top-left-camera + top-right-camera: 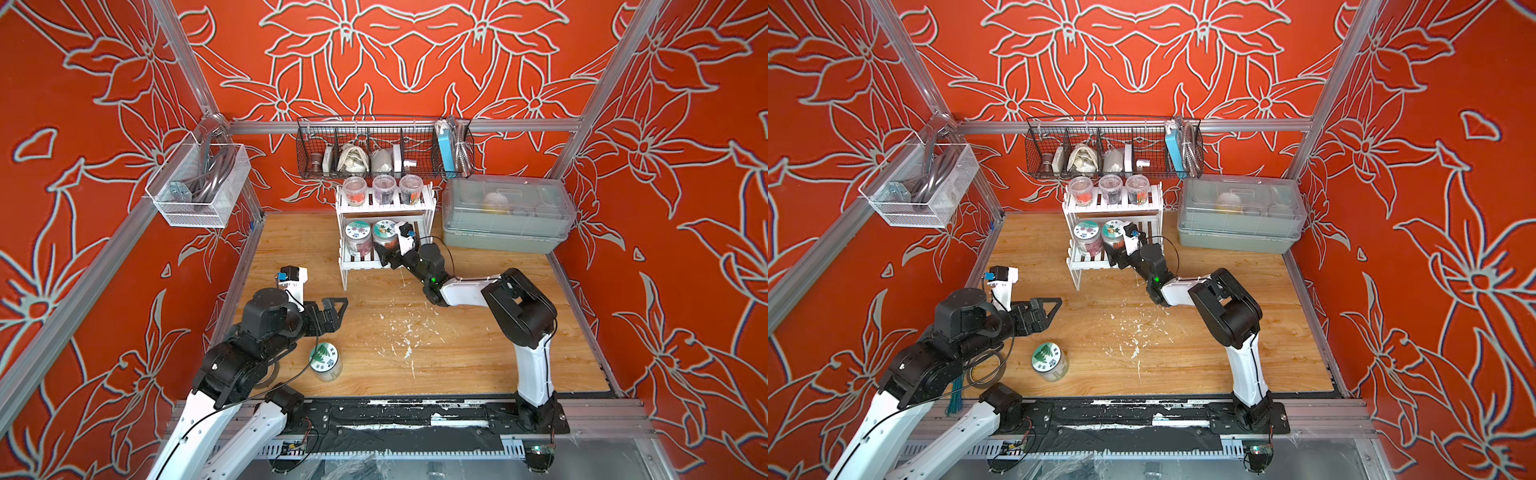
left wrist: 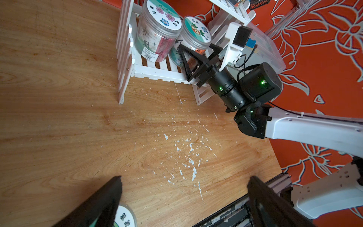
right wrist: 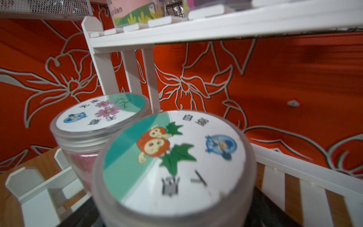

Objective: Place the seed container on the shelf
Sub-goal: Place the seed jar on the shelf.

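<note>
The seed container [image 1: 384,232] [image 3: 172,157], a clear jar with a picture of two orange cartoon figures on its lid, stands upright on the lower tier of the white shelf [image 1: 343,266] [image 2: 125,49]. My right gripper [image 1: 386,254] [image 2: 196,47] reaches in from the front. It is open, with one dark finger [image 3: 262,212] on each side of the jar's body. A flower-lidded jar [image 1: 358,232] [image 3: 100,114] stands beside it on the same tier. Another jar with a green-leaf lid [image 1: 326,361] [image 2: 125,218] stands on the table. My left gripper [image 1: 332,311] [image 2: 182,180] hovers open and empty behind that jar.
Three small clear cups [image 1: 383,189] fill the shelf's upper tier. A black wire basket [image 1: 384,149] hangs just above them. A grey lidded box [image 1: 505,216] sits right of the shelf and a white mesh basket [image 1: 199,183] hangs on the left wall. White flecks mark the wooden table [image 1: 457,353].
</note>
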